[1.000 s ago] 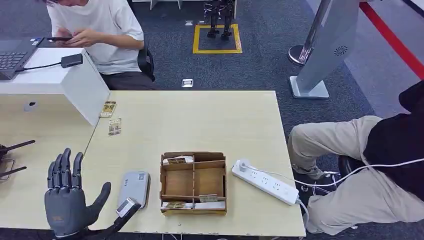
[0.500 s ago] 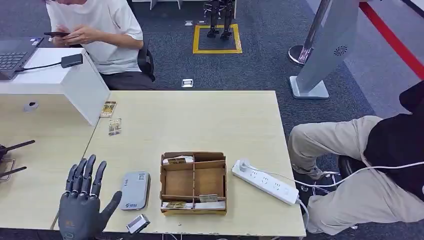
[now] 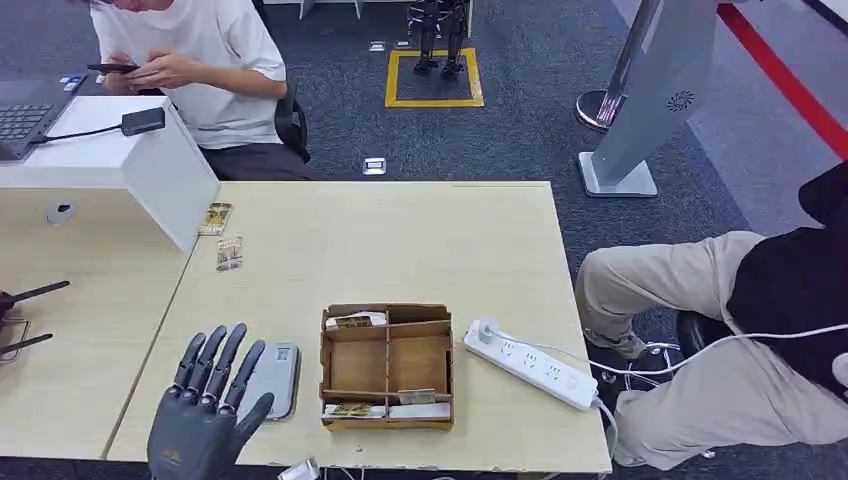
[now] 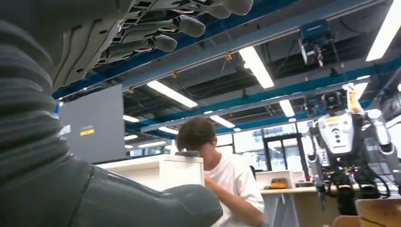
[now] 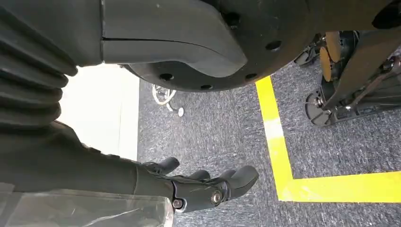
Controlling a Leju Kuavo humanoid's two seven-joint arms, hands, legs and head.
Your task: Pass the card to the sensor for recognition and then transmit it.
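My left hand (image 3: 203, 412) is raised over the table's near edge, palm away from me and fingers spread, holding nothing. Its fingertips overlap the left side of the grey card sensor (image 3: 282, 378), which lies flat on the table. In the left wrist view the fingers (image 4: 184, 24) and thumb (image 4: 184, 204) stand wide apart with nothing between them. Cards lie in the brown cardboard box (image 3: 386, 366): one at the back left (image 3: 352, 321) and some along the front (image 3: 352, 409). My right hand (image 5: 208, 187) hangs beside my body above the carpet, loosely extended and bare.
Two loose cards (image 3: 217, 217) (image 3: 230, 253) lie near a white partition (image 3: 165, 165). A white power strip (image 3: 530, 365) with its cable lies right of the box. One person sits at the far left with a phone, another sits right of the table.
My left hand has slid to the right and lower in the view, from beside the sensor to overlapping its left side. Nothing else on the table moved.
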